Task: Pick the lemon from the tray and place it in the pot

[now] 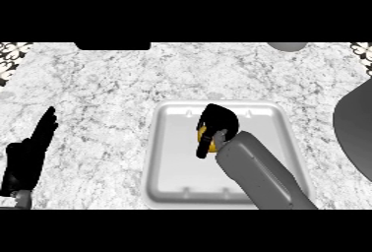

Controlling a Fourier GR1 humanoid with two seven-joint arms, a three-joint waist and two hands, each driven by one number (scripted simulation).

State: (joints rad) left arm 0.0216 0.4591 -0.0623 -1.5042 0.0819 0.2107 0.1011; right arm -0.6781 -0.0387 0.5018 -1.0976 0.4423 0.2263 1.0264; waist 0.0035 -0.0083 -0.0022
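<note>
A yellow lemon lies in the white tray at the counter's middle, mostly hidden. My right hand is over it, with fingers and thumb curled round the lemon. Only a small yellow patch shows under the palm. The grey pot shows as a dark rounded shape at the right edge, apart from the tray. My left hand rests open at the lower left, fingers straight and pointing up, well away from the tray.
The marble counter spreads around the tray. A dark object sits at the top edge and a grey rounded one at the top right. Patterned corners show at both top corners.
</note>
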